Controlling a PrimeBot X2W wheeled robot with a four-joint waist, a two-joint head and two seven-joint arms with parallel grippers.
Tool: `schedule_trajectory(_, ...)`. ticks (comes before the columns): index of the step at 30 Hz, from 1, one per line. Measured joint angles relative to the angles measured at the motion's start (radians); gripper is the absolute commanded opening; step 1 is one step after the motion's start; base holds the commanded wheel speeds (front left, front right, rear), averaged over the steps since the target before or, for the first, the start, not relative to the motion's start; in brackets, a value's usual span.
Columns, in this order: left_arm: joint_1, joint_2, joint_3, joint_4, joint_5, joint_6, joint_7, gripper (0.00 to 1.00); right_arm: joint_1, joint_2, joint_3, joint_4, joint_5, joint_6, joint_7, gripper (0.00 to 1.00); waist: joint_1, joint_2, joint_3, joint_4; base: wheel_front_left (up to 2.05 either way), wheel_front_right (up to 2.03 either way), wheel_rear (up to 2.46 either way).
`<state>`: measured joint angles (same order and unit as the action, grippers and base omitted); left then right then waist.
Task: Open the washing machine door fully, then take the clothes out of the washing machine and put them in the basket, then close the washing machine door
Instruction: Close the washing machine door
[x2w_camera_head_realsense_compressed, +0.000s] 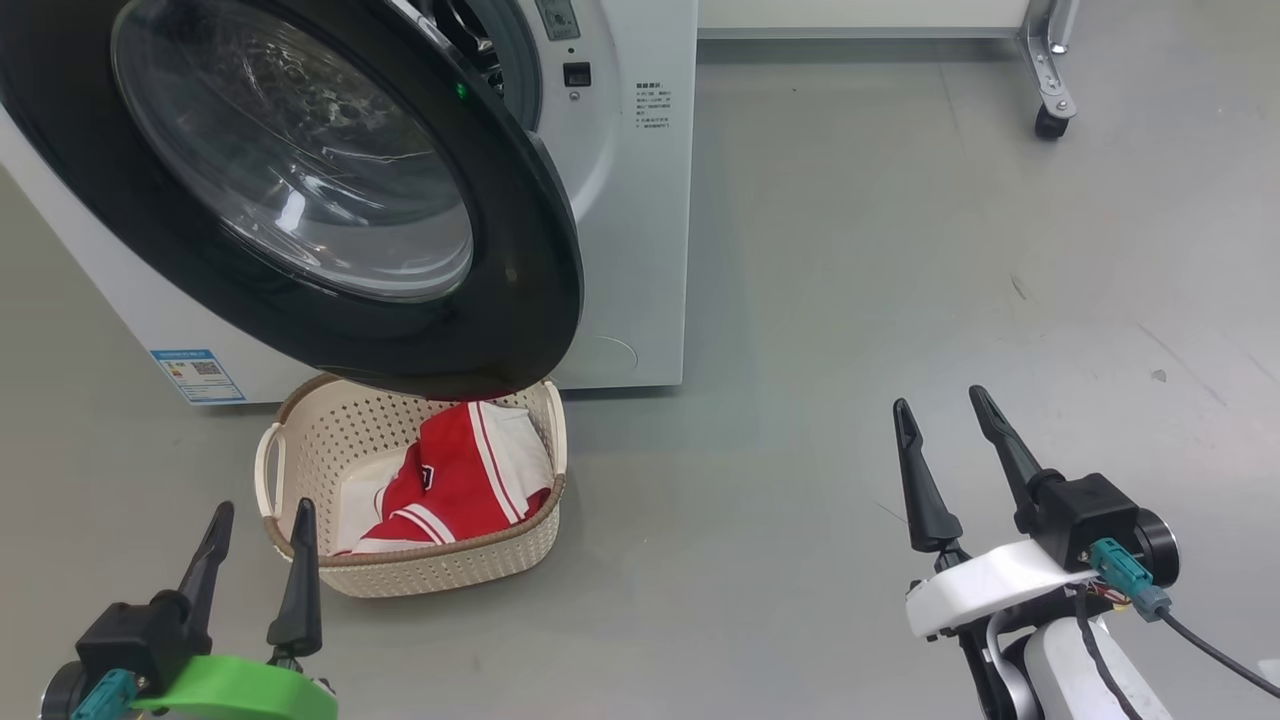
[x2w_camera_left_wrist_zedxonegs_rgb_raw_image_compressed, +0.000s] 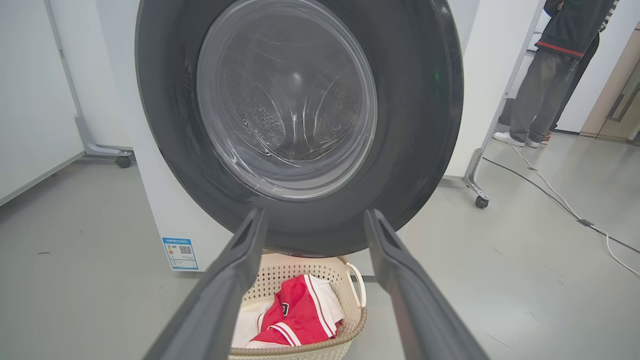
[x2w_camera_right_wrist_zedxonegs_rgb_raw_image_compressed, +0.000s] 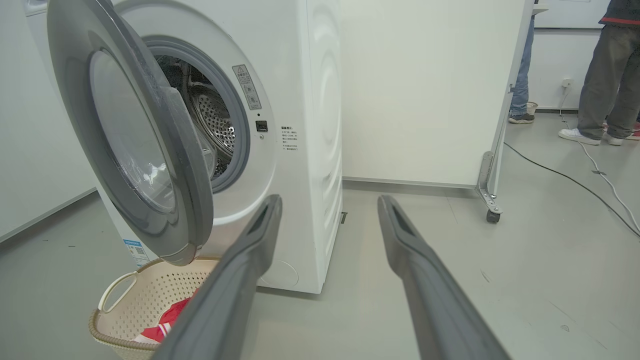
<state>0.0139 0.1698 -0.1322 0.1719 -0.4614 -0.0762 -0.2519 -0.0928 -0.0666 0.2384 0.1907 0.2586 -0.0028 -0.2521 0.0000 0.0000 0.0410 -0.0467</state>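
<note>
The washing machine (x2w_camera_head_realsense_compressed: 620, 200) (x2w_camera_right_wrist_zedxonegs_rgb_raw_image_compressed: 300, 150) stands at the back left. Its door (x2w_camera_head_realsense_compressed: 300, 190) (x2w_camera_left_wrist_zedxonegs_rgb_raw_image_compressed: 300, 115) (x2w_camera_right_wrist_zedxonegs_rgb_raw_image_compressed: 140, 145), black-rimmed with a glass bowl, stands partly open and swung out over the basket. The cream basket (x2w_camera_head_realsense_compressed: 440, 570) (x2w_camera_left_wrist_zedxonegs_rgb_raw_image_compressed: 305, 345) (x2w_camera_right_wrist_zedxonegs_rgb_raw_image_compressed: 145, 300) sits on the floor under the door's lower edge, holding red clothes (x2w_camera_head_realsense_compressed: 460, 480) (x2w_camera_left_wrist_zedxonegs_rgb_raw_image_compressed: 300, 315) (x2w_camera_right_wrist_zedxonegs_rgb_raw_image_compressed: 167, 320) with white stripes. My left gripper (x2w_camera_head_realsense_compressed: 260, 515) (x2w_camera_left_wrist_zedxonegs_rgb_raw_image_compressed: 315, 220) is open and empty, just in front of the basket's left side. My right gripper (x2w_camera_head_realsense_compressed: 945, 400) (x2w_camera_right_wrist_zedxonegs_rgb_raw_image_compressed: 330, 205) is open and empty, over bare floor to the machine's right.
A white partition on a castor (x2w_camera_head_realsense_compressed: 1050, 120) (x2w_camera_right_wrist_zedxonegs_rgb_raw_image_compressed: 492, 215) stands behind to the right. A person's legs (x2w_camera_left_wrist_zedxonegs_rgb_raw_image_compressed: 540, 95) (x2w_camera_right_wrist_zedxonegs_rgb_raw_image_compressed: 610, 85) and a floor cable (x2w_camera_right_wrist_zedxonegs_rgb_raw_image_compressed: 575, 180) are beyond it. Grey floor (x2w_camera_head_realsense_compressed: 850, 300) spreads to the right of the machine.
</note>
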Motion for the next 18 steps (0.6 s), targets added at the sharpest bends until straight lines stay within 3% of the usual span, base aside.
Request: schedule_trajectory(18, 0.002, -0.014, 0.007, 0.015, 0.018, -0.013, 0.0, 1.0, 0.007, 0.004, 0.019, 0.001, -0.009, 0.0, 0.0, 1.0, 0.0, 0.0, -0.011, -0.001, 0.0, 0.0, 0.0)
